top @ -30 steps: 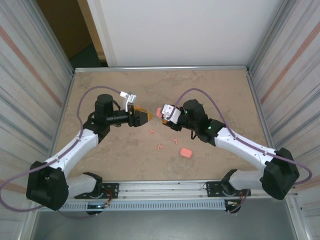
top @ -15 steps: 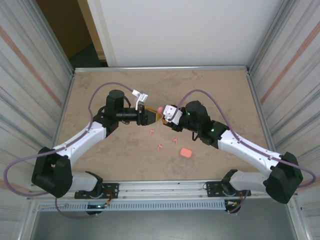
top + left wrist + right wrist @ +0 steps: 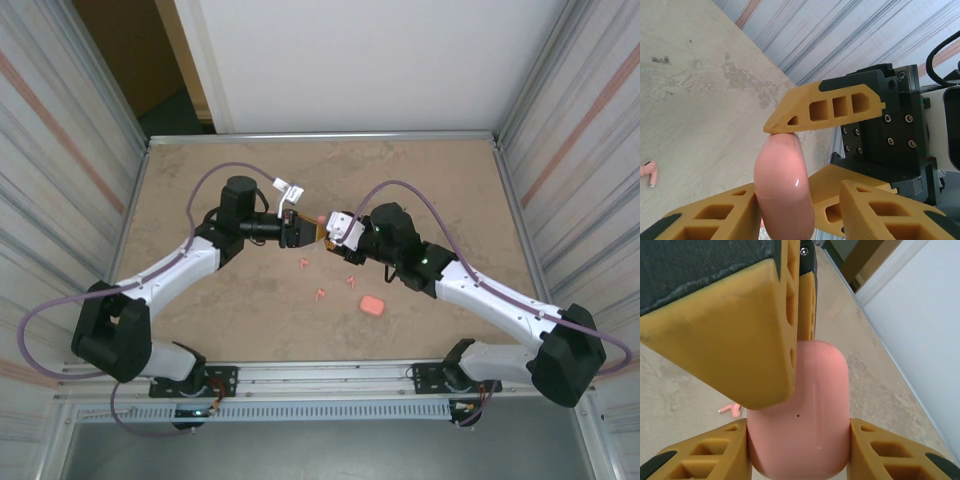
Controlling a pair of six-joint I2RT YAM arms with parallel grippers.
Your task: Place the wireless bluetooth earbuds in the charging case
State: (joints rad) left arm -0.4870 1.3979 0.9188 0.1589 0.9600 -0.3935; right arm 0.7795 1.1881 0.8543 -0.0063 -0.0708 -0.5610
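Moved: left gripper (image 3: 305, 229) has swung in from the left and now meets the right gripper (image 3: 323, 231) nose to nose, its jaws narrower than before; right arm has barely shifted.
Charging case: charging case (image 3: 318, 219), pink and rounded, lid closed, held off the table (image 3: 200, 170) between the two grippers, mid-table.
Right gripper: clamped on the charging case, a finger pressed to each side (right wrist view).
Left gripper: one finger (image 3: 710, 215) touches the case's side, the other stands off it, outside a right-gripper finger; can't tell whether it grips.
Earbuds: loose earbuds (image 3: 320, 293) scattered on the table just nearer the arm bases than the grippers; none in either gripper.
Around: spare pink case (image 3: 371, 304) lies closed beside the earbuds, apart from them.
In the way: each gripper's fingers crowd the other's around the case.
View differences: top view gives the layout, but the case is a small pink spot there; wrist views show finger contact, and the left wrist view catches one earbud on the table behind.
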